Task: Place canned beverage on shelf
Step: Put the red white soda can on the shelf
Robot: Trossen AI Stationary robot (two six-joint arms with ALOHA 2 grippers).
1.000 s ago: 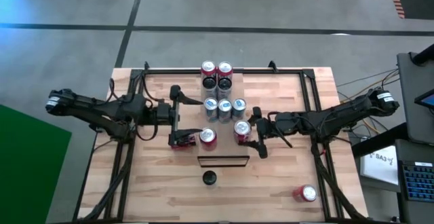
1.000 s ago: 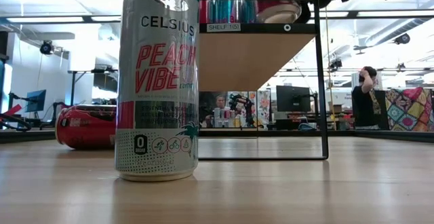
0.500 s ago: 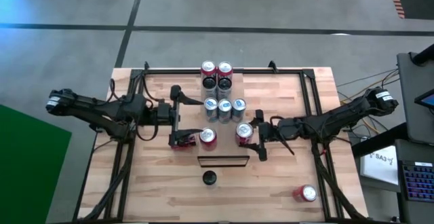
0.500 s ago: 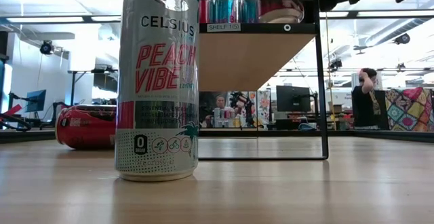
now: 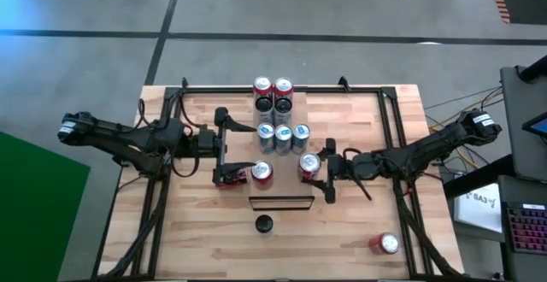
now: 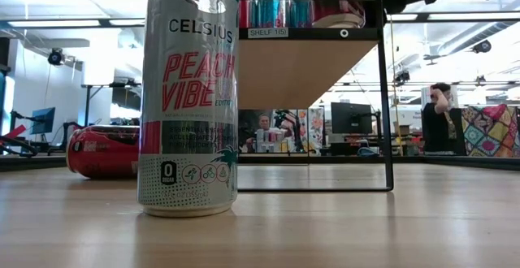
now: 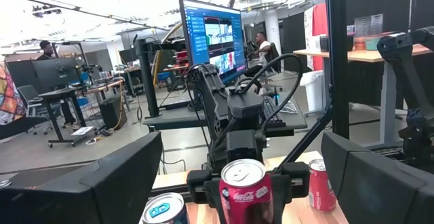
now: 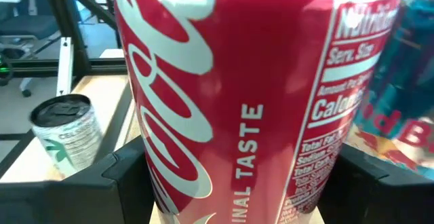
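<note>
**Right arm brings a red cola can to the front of the shelf**

While the left arm waits out on the left side, its tool [image 5: 224, 148] spread wide and holding nothing, all the action is on the right. The right tool [image 5: 327, 179] is clamped on a red cola can [image 5: 309, 165], and the right wrist view shows why the grip looks sound: dark fingers [image 8: 129, 173] sit on either side of the can body [image 8: 230, 95], low down, keeping it upright so it can stand flat when let go.

And where is it? Right at the near end of the shelf [image 6: 305, 65], at its right side, just beside another red can [image 5: 262, 173] standing on the left of that same end. From table height the can bottom [image 6: 337, 14] looks to sit on the raised board or a hair above it; I can't tell which.

Farther back the row is packed: three blue-and-silver cans [image 5: 283, 133], then more cans [image 5: 273, 94] at the far end. That's my read on why this slot at the front was chosen.

The right arm reaches in low from the right edge of the worktop [image 5: 359, 239], nearly level, wrist pointing left.

Still off the shelf: a tall Celsius can [image 6: 191, 97] standing on the worktop near the front, and a red can [image 5: 385, 244] standing at the near right corner
</note>
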